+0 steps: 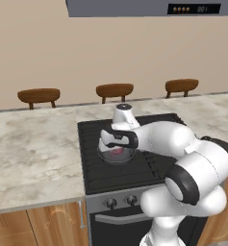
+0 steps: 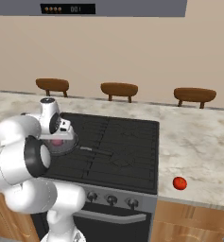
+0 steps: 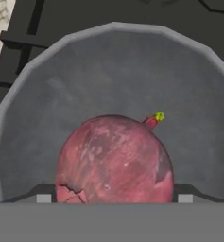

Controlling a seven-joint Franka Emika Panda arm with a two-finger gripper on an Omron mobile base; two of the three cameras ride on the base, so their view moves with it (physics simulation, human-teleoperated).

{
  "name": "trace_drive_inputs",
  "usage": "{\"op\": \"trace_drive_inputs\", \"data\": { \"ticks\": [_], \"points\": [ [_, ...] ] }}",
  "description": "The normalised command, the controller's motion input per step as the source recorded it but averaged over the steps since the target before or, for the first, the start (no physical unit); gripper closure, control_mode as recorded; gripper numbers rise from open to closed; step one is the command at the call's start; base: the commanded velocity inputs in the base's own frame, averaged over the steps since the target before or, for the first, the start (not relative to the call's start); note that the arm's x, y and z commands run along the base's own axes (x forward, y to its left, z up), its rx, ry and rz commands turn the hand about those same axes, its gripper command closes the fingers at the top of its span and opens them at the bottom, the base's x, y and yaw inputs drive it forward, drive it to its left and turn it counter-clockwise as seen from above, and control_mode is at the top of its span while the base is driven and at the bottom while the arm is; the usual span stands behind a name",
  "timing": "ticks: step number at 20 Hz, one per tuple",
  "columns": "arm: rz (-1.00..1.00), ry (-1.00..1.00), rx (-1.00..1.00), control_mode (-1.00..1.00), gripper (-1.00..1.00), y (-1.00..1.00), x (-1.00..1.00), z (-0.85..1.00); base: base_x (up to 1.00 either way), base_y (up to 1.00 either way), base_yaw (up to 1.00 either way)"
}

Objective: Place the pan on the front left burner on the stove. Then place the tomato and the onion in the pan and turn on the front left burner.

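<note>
The tool (image 1: 116,148) hung low over the pan (image 1: 116,155), its wrist hiding most of the pan's bowl in the left base view; in the right base view the arm's white links covered the pan's left part. In the hand view the finger tips (image 3: 44,197) were cut off at the bottom edge, one on each side of the onion (image 3: 114,159), spread apart and released; whether they touched it could not be told. The onion, a dull pinkish-red ball with mottled skin and a small green-tipped sprout, lay on the pan's grey, faintly scuffed floor directly below the tool. The pan, shallow and faceted at the rim, sat on the front left burner (image 1: 94,161) of the black ridged stove (image 2: 123,142), its thin handle pointing right. The tomato (image 2: 179,183), glossy and bright red, rested on the marbled worktop (image 2: 198,142) right of the stove, well apart from the tool.
</note>
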Motion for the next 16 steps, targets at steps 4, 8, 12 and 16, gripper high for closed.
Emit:
{"op": "trace_drive_inputs", "data": {
  "ticks": [4, 8, 12, 16],
  "points": [
    [0.0, 0.0, 0.0, -1.0, -1.0, -0.02, -0.03, 0.13, 0.0, 0.0, 0.0],
    [0.0, 0.0, 0.0, -1.0, -1.0, 0.0, 0.0, 0.32, 0.0, 0.0, 0.0],
    [0.0, -0.04, 0.0, -1.0, -1.0, 0.0, -0.14, 0.93, 0.0, 0.0, 0.0],
    [-0.03, 0.0, 0.0, -1.0, -1.0, -0.16, -0.32, 0.77, 0.0, 0.0, 0.0]
  ]
}}
